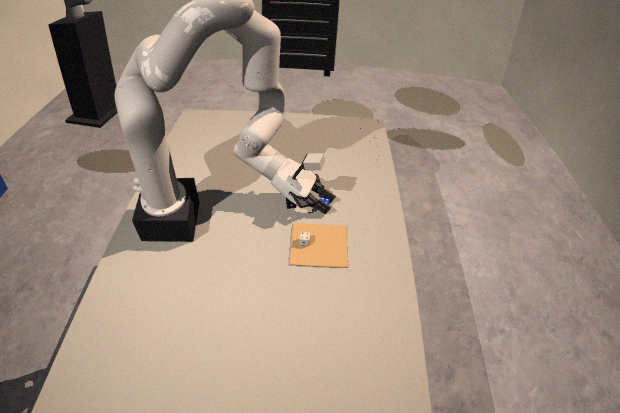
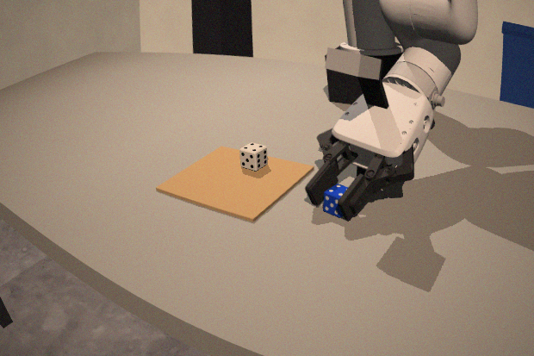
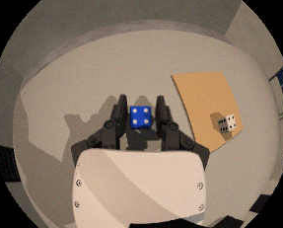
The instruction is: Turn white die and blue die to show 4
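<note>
The white die [image 1: 304, 238] [image 2: 253, 157] [image 3: 228, 123] lies flat on the orange mat [image 1: 325, 252] [image 2: 207, 190] [image 3: 201, 98], near its edge toward the robot base, with 4 on top. The blue die [image 1: 325, 200] [image 2: 332, 202] [image 3: 140, 117] is off the mat, at table level beside it, and appears to rest on the table. It shows four pips to the wrist camera. My gripper [image 1: 328, 202] [image 2: 330, 209] [image 3: 141, 103] is open and tilted low around the blue die, with a gap on each side in the wrist view. I cannot clearly make out the black die; the gripper or its shadow may hide it.
The mat lies flat on the pale table [image 1: 240, 327] [image 2: 129, 127]. The robot's black base block [image 1: 165, 225] stands on the table to the left in the top view. A black drawer cabinet [image 1: 300, 22] stands on the floor beyond the table.
</note>
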{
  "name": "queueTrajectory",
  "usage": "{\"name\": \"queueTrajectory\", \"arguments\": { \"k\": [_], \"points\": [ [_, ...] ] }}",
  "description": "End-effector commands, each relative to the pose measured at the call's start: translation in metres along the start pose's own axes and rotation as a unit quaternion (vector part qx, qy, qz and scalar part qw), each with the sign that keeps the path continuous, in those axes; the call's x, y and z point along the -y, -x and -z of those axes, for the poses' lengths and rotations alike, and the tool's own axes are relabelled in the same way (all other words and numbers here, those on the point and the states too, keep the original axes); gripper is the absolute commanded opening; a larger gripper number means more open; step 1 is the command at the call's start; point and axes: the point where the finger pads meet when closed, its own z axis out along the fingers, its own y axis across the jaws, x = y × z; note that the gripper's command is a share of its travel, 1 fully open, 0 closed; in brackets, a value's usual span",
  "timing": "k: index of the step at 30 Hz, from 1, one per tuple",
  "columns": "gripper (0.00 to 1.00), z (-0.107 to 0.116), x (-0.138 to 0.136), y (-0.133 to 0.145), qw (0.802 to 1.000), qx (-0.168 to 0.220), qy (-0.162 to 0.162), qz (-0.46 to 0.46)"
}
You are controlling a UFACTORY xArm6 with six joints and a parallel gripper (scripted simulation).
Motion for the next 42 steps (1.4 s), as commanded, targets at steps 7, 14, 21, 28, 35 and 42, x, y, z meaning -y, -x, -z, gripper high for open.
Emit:
{"name": "queueTrajectory", "arguments": {
  "k": [7,14,21,28,35,42],
  "points": [
    [0.42,0.0,0.001,-0.001,1.0,-0.001,0.0,-0.001],
    [0.42,0.001,0.001,-0.001,1.0,-0.001,0.0,-0.001],
    [0.42,0.011,0.001,-0.001,1.0,-0.001,0.0,-0.001],
    [0.42,0.037,0.001,-0.001,1.0,-0.001,0.0,-0.001],
    [0.42,0.049,0.001,-0.001,1.0,-0.001,0.0,-0.001],
    [0.42,0.05,0.001,-0.002,1.0,-0.001,0.0,-0.001]
  ]
}}
